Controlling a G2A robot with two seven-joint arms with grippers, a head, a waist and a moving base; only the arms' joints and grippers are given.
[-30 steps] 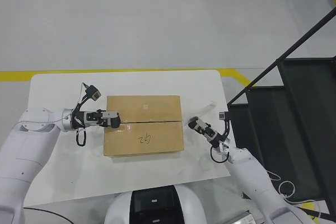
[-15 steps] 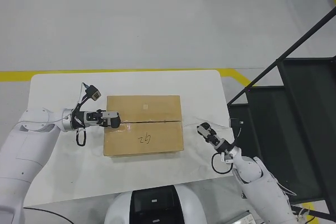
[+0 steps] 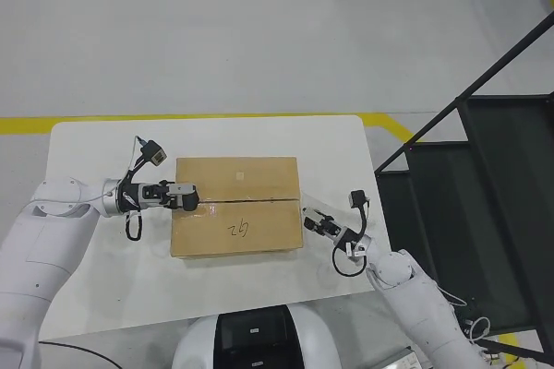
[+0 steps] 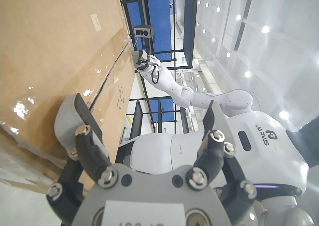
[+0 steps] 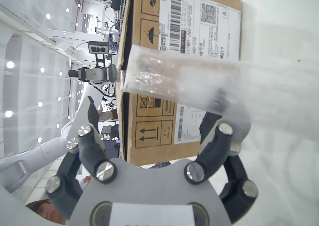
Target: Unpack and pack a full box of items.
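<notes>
Right wrist view, box (image 5: 162, 152) end, barcode label (image 5: 197, 30), handling symbols (image 5: 149, 122)

Box (image 3: 236, 205): brown matt cardboard; white paper labels (image 5: 192, 25) on its end. Tape (image 5: 162, 77), centre of right wrist view: clear glossy plastic, crinkled. Table (image 3: 258, 138): white, smooth, matt. Left gripper (image 4: 144, 102): smooth grey plastic, black matt pads, shiny metal screws.

Right gripper (image 3: 308, 220): drawn back from the box (image 3: 236, 205) half a second earlier, it now sits just beside its right end again, nearer the robot than at first.
</notes>
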